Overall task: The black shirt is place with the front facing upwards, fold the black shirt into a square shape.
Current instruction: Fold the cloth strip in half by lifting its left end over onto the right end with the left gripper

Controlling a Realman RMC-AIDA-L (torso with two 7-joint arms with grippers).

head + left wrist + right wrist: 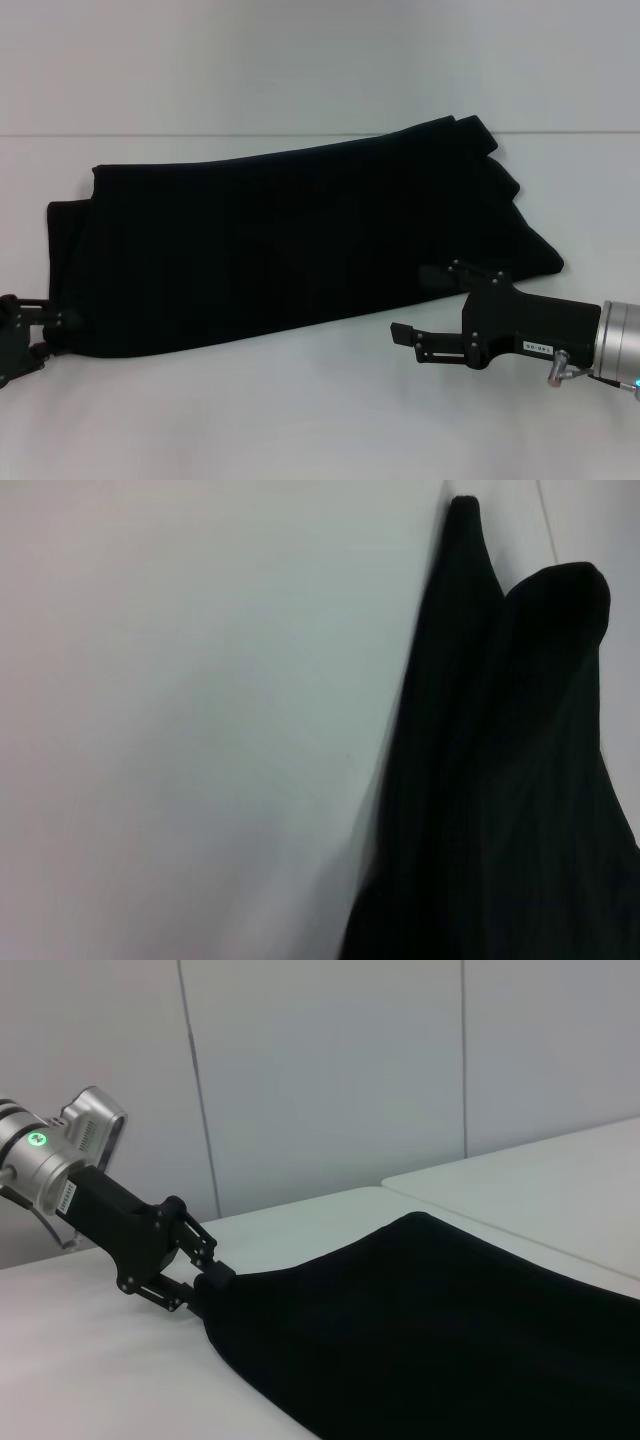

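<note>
— Where's your black shirt (290, 245)?
— Folded long across the white table (320, 420).
— Your grippers?
— Left gripper (212, 1282) closing on its left edge; right gripper (418, 305) released, beside the near hem.

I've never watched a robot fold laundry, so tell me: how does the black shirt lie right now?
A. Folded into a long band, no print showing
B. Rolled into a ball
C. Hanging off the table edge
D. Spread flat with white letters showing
A: the black shirt lies as a long doubled band on the table, plain black on top.
</note>
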